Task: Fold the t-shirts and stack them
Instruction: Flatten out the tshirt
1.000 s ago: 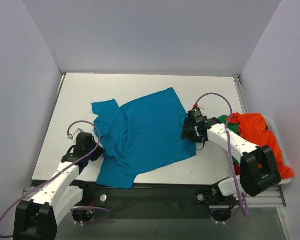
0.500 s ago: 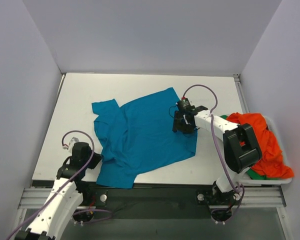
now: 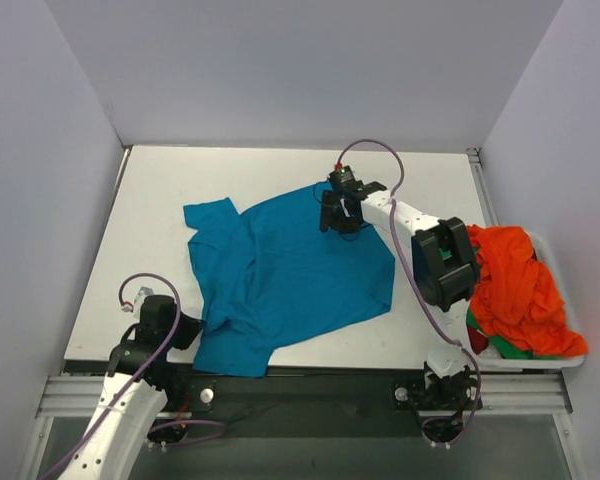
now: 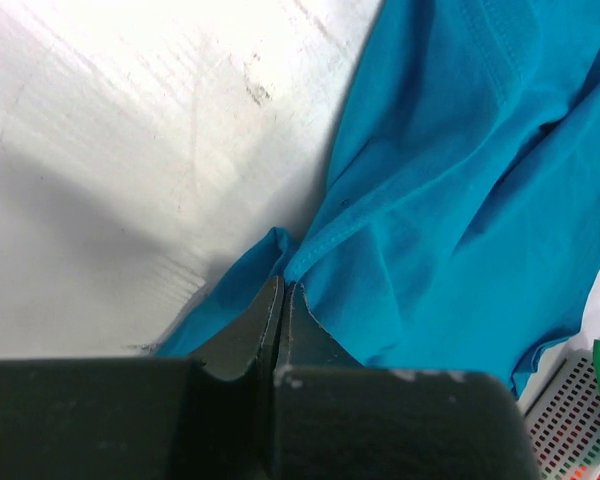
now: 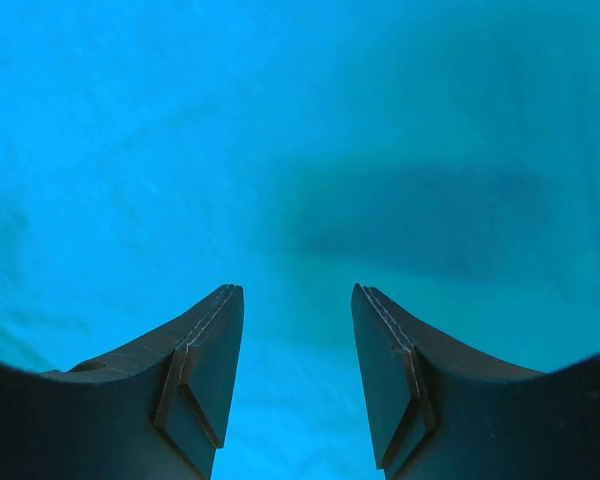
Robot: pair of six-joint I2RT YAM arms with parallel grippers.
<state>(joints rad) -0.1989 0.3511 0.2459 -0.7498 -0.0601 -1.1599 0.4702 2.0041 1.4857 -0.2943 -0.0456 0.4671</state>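
1. Teal-blue short-sleeved cotton t-shirt (image 3: 290, 270) lies spread mostly flat on the white tabletop (image 3: 150, 190), roughly centred. It sits skewed, with wrinkles down its left half.
2. One sleeve (image 3: 208, 215) points to the far left. The near-left corner of the shirt hangs at the near tabletop edge.
3. Left end effector (image 4: 281, 290): fingers pressed together, no gap visible. It sits low at the shirt's near-left edge.
4. Left wrist view: the stitched hem bunches up right at the fingertips, with cloth on both sides of them. Can't tell whether fabric is actually caught between the pads.
5. Right end effector (image 5: 297, 292): fingers apart with nothing between them. It points down over the far-right part of the teal shirt, arm stretched out across the tabletop.
6. Right wrist view: only smooth teal cloth under the open fingers, with a soft shadow on it. Contact with the cloth can't be told.
7. Bright orange-red t-shirt (image 3: 515, 285) is heaped unfolded in the white basket (image 3: 555, 364) at the right edge of the tabletop, well apart from the teal one.
8. Green cloth (image 3: 500, 345) shows under the orange heap at its near side.
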